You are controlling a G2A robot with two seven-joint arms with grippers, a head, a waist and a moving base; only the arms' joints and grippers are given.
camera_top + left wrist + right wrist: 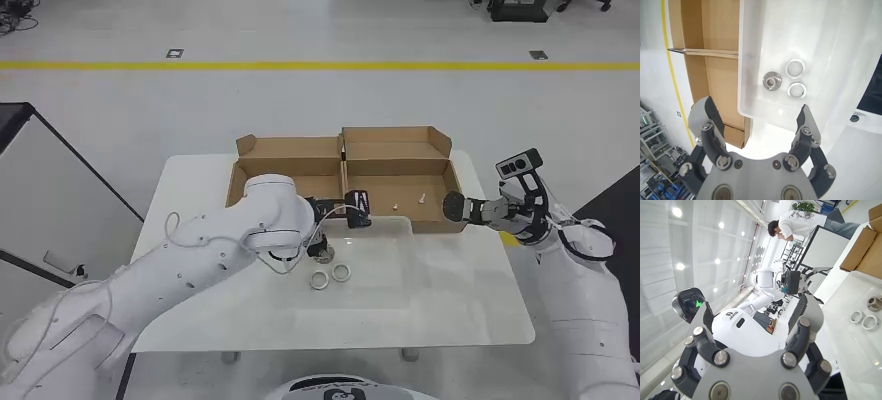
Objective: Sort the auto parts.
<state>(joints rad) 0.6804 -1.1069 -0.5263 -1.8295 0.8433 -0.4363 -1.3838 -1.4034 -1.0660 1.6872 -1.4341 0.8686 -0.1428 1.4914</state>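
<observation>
Auto parts (320, 280) are out on the white table (185, 180), and that glossy, smooth top is the biggest thing here. The left arm (200, 260) sweeps in across it, a long white shell with the elbow bent, reaching over toward the boxes. The right arm (510, 213) comes in from the opposite side with its forearm level above the table's edge.

At the back stand two open cardboard boxes (395, 165), side by side and touching. They're plain brown corrugated board with the flaps folded out. In front of them lies a white plastic tray (749, 56) with rounded corners and a shiny wall.

The left gripper (757, 103) hovers over the tray's far edge, just in front of the boxes. Its ribbed black fingers are spread wide and hold nothing. The right gripper (755, 299) sits just beside the outer wall of the box on its side, fingers likewise parted and empty.

In the tray are three metal pieces close together, none touching. There's a flanged bushing (772, 81), a round disc with a raised bored hub, then a wider ring (795, 68), thin and bright, and a smaller ring (797, 90). On the floor of the right-side box lie two small pale pieces (421, 197), too small to make out.
</observation>
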